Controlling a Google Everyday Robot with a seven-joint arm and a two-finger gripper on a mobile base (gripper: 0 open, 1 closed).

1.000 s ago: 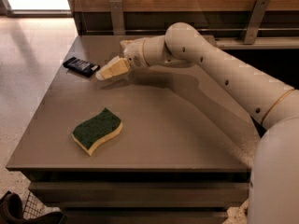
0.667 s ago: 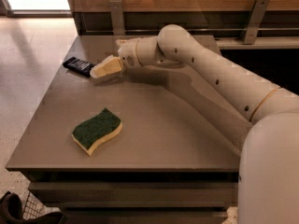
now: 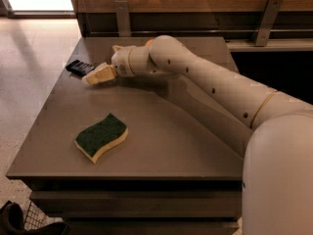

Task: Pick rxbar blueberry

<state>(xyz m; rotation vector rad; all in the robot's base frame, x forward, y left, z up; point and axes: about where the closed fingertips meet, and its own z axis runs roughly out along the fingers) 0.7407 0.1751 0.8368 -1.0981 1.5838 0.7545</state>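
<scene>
The rxbar blueberry (image 3: 79, 67) is a small flat dark bar lying near the far left edge of the grey table (image 3: 161, 131). My gripper (image 3: 94, 77) reaches in from the right and sits low over the table, its cream tip just right of the bar and nearly touching it. The bar lies flat on the table, outside the gripper. The white arm (image 3: 205, 80) stretches across the table's back right.
A green-and-yellow sponge (image 3: 101, 137) lies on the front left of the table. A sliver of orange fruit (image 3: 148, 42) shows behind the arm's wrist. A wooden wall with metal brackets (image 3: 122, 16) runs along the back. The table's left edge drops to the floor.
My gripper has moved left and slightly lower across the table, closing the gap to the dark bar. The bar and the sponge have not moved.
</scene>
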